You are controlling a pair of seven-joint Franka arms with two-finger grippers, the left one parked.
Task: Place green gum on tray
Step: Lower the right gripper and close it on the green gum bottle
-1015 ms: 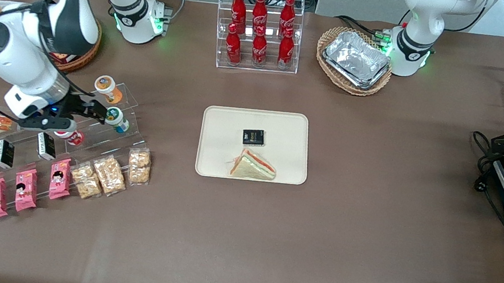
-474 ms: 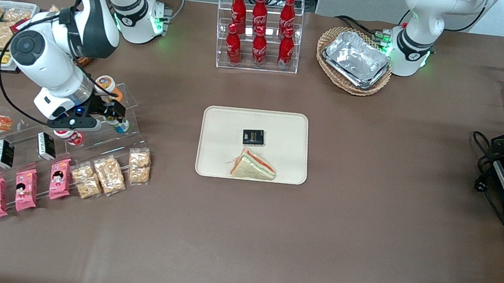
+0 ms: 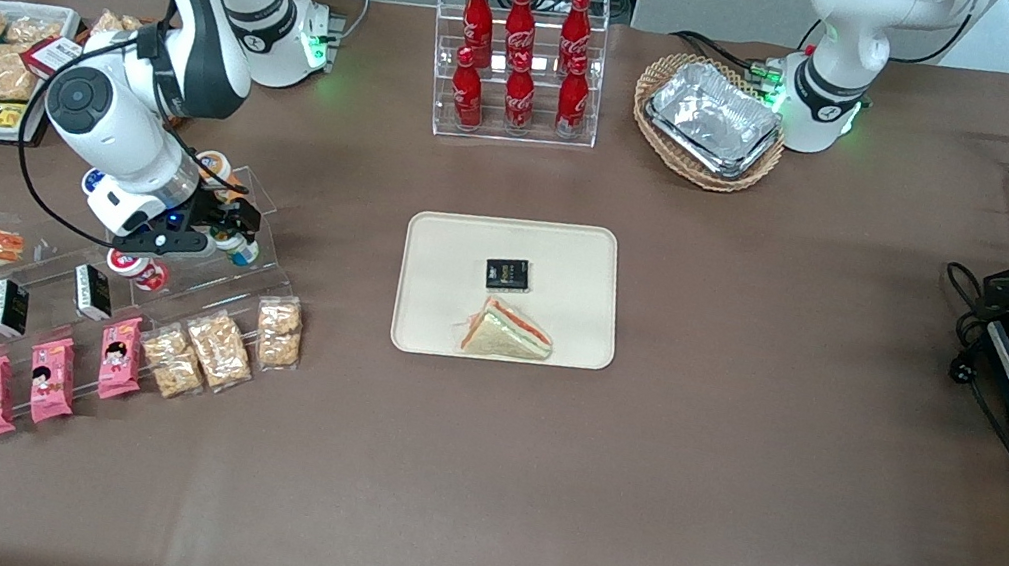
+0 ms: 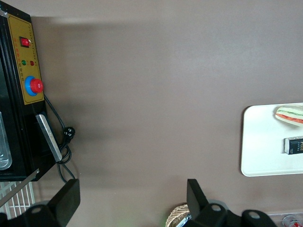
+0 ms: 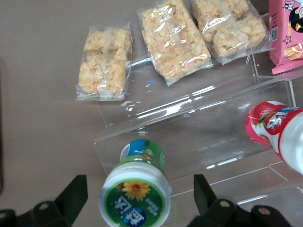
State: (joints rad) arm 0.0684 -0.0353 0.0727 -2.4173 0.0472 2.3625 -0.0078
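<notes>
Open gripper [image 5: 137,201] straddles green gum [image 5: 136,191] on clear stand [image 5: 199,137]; red-capped bottle [image 5: 277,130] crowds one finger (other side free). Tray [image 3: 450,244] part-occupied: sandwich [image 3: 505,332], black packet [image 3: 507,273].

At the frame's left, the claw [image 3: 231,232] hangs open over the clear stepped stand [image 3: 255,228], its fingers either side of the green gum [image 5: 136,191]. The tray [image 3: 448,254] lies mid-frame on the surface [image 3: 747,413], carrying a sandwich [image 3: 505,332].

Overhead front view; two downward wrist close-ups
</notes>
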